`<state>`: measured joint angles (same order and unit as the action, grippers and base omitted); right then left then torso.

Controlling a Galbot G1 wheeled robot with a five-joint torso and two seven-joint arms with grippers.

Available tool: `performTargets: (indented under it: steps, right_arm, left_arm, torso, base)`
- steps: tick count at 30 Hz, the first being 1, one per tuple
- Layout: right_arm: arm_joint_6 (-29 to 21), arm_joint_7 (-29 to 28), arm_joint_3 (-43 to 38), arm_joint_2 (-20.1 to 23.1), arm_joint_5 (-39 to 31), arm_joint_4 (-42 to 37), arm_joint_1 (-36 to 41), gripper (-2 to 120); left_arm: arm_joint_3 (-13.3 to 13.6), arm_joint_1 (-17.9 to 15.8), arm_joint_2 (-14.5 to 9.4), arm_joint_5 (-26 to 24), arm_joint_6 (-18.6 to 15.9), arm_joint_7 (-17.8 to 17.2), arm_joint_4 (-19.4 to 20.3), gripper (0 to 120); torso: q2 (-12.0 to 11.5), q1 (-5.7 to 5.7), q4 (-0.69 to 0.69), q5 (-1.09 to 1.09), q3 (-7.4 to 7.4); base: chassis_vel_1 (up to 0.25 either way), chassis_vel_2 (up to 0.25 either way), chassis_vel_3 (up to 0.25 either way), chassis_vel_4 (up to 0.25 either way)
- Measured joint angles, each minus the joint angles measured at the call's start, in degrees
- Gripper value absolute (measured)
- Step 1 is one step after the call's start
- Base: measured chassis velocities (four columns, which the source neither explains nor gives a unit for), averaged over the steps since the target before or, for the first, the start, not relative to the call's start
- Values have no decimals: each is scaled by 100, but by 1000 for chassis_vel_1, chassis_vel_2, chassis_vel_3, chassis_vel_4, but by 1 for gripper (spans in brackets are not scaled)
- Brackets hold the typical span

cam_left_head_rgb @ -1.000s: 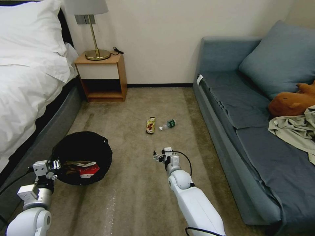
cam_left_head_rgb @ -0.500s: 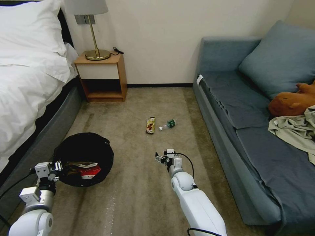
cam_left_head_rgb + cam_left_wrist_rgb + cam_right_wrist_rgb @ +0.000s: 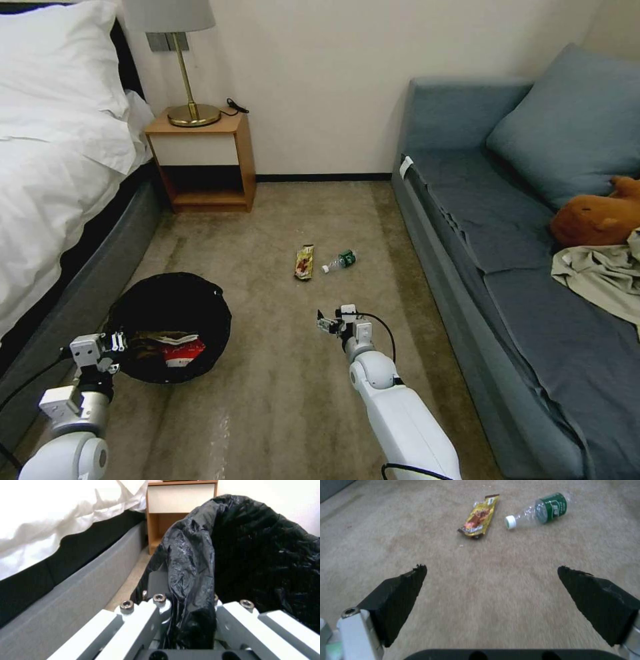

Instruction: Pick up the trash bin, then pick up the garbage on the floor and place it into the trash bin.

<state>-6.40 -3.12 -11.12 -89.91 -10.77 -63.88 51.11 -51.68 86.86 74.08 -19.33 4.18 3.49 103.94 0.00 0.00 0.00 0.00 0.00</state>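
Note:
The trash bin [image 3: 137, 301], lined with a black bag, hangs low over the carpet beside the bed. My left gripper [image 3: 113, 343] is shut on its left rim, and the bag's edge [image 3: 191, 580] is pinched between the fingers. Inside the bin lie a red-and-white carton [image 3: 182, 352] and a tan scrap [image 3: 148, 343]. Garbage on the floor: a gold-brown snack wrapper [image 3: 304, 261] [image 3: 479, 517] and a small clear green-labelled bottle [image 3: 340, 260] [image 3: 540, 510], side by side. My right gripper [image 3: 331, 323] [image 3: 491, 568] is open and empty, a short way in front of them above the carpet.
A bed [image 3: 47, 193] with white linen runs along the left. A wooden nightstand [image 3: 200, 157] with a lamp [image 3: 183, 67] stands at the back wall. A blue sofa [image 3: 507, 253] on the right holds a cushion, an orange-brown plush toy [image 3: 600, 217] and a beige garment [image 3: 600, 270].
The whole picture has shifted slightly, so the camera moved. The left gripper still holds the bin's rim and the right gripper stays open, at about the same distance from the wrapper.

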Motion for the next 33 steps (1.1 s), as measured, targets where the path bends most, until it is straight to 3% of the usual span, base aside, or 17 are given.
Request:
performTargets:
  steps: [33]
  right_arm:
    - [38, 6, 3, -14, 100, 192, -9, 100]
  left_arm:
    - [-7, -44, -63, 2, 16, 21, -116, 5]
  torso:
    - [0, 0, -1, -1, 0]
  base:
    - [-117, 122, 114, -116]
